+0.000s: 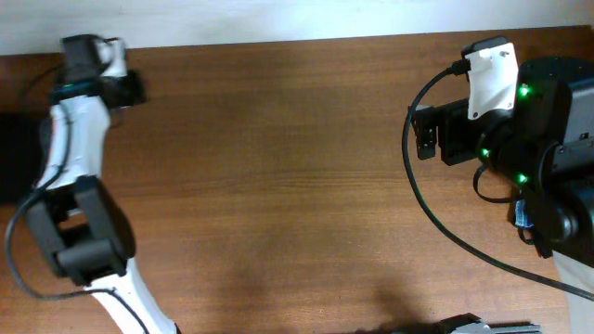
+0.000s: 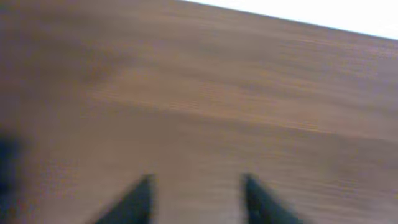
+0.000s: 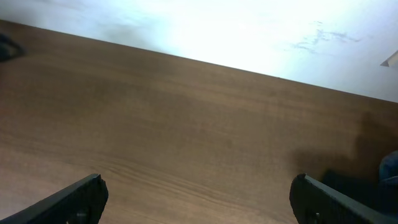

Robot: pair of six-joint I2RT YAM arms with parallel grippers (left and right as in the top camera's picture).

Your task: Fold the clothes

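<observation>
Overhead, the wooden table [image 1: 278, 186] lies bare across its middle. The clothes [image 1: 464, 326] seem to be the dark heap at the table's left edge, though too little shows to be sure. The heap [image 1: 13, 158] sits partly behind the left arm. A black cable [image 1: 436, 223] loops over the table by the right arm. The left hand [image 1: 130, 89], near the far left corner, is narrowed and holds nothing. The right hand [image 1: 425, 132] stands wide and holds nothing.

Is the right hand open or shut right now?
Open: the right hand has its fingers far apart in the wrist view, with only table between them.
</observation>
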